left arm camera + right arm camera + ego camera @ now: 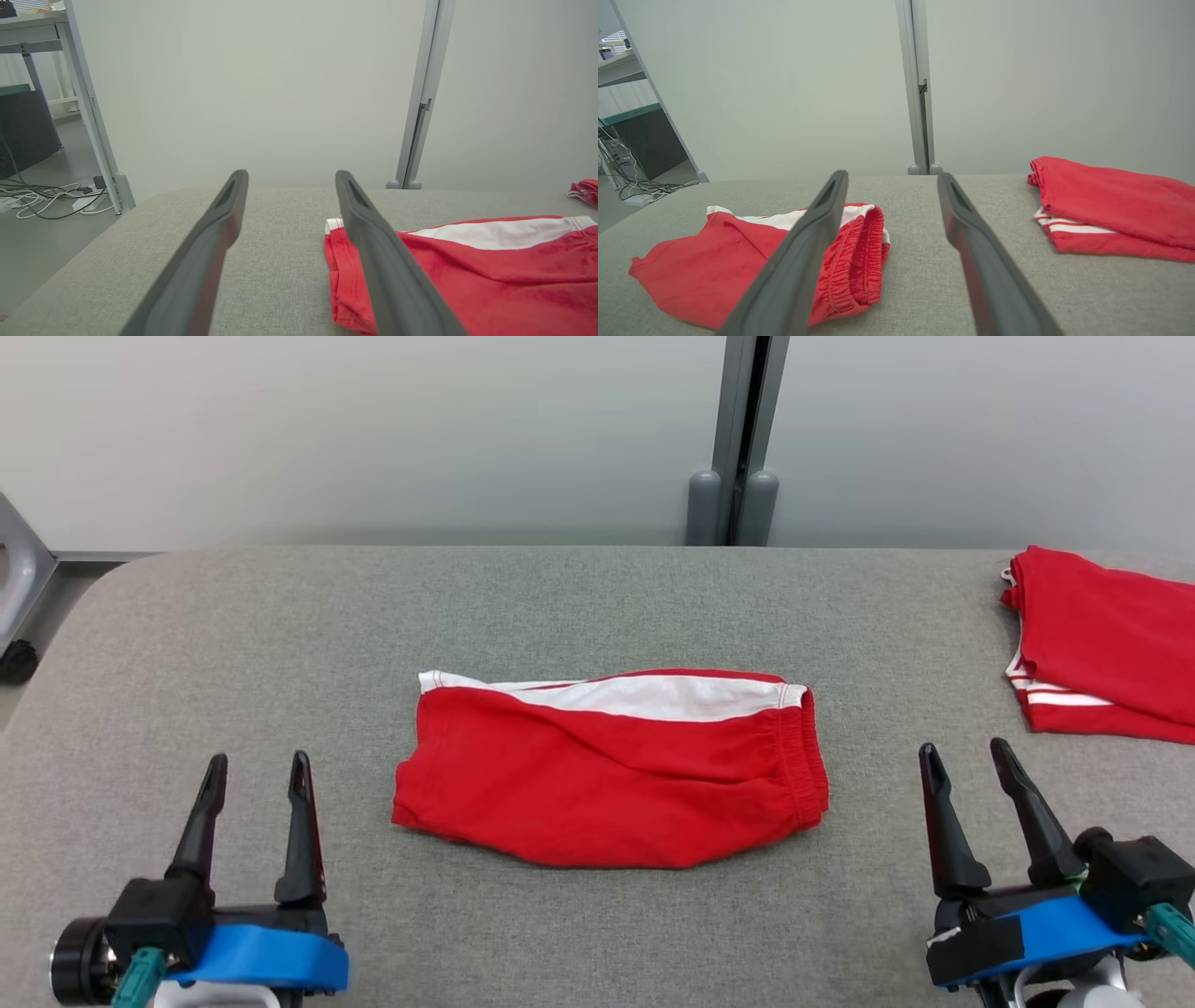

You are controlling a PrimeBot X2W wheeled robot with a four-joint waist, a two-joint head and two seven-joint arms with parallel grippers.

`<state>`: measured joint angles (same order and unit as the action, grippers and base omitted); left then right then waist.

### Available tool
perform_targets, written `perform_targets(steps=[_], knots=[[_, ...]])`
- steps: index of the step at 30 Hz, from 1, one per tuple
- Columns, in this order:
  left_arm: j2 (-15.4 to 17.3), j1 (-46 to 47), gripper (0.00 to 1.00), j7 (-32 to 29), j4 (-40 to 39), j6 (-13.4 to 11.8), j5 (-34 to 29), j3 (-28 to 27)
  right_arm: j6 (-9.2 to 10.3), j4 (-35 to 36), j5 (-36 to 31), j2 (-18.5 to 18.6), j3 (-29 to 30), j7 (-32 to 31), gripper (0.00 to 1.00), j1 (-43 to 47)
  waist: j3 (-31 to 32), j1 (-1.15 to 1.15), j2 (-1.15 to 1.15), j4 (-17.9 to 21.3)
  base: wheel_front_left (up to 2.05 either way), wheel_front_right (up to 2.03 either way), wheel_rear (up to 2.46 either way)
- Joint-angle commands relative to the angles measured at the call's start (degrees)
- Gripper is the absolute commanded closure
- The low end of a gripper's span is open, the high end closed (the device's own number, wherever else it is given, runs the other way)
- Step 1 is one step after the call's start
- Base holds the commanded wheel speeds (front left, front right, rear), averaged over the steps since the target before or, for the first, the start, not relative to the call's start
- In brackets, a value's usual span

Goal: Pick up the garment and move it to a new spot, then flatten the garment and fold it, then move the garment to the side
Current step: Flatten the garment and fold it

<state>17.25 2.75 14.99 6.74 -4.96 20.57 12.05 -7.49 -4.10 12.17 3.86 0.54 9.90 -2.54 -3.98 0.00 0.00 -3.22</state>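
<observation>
The garment [611, 775] is a pair of red shorts with a white band along its far edge, lying folded in the middle of the grey padded table [579, 607]. Its elastic waistband faces right. My left gripper [258, 777] stands open at the lower left, apart from the shorts, with nothing between its fingers. At the lower right my right gripper [966, 753] is open too, clear of the waistband. The left wrist view has the shorts [490, 270] just right of the left gripper [290, 175]. In the right wrist view they [714, 261] lie left of the right gripper [892, 175].
A second red garment with white stripes [1106, 644] lies folded at the table's far right edge [1115, 210]. A pale partition wall with a grey post [742, 439] stands behind the table. Cables [42, 198] lie on the floor off the table's left side.
</observation>
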Motion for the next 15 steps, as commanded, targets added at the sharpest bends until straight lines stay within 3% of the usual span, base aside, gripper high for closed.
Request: perform_targets(steps=[1,15], knots=[[-0.8,-1.0,0.00,0.3,-0.3,0.5,-0.9,-0.8,-0.01,0.1,-0.5,-0.3,0.4,0.0,0.00,1.1,0.3,0.00,0.00,-0.1,0.00,0.00,0.00],[-6.1,-5.0,0.00,0.3,0.6,3.9,-8.3,-6.0,-0.01,0.5,-1.5,-0.9,2.0,-1.1,0.00,4.1,0.7,0.00,0.00,-0.5,0.00,0.00,0.00]])
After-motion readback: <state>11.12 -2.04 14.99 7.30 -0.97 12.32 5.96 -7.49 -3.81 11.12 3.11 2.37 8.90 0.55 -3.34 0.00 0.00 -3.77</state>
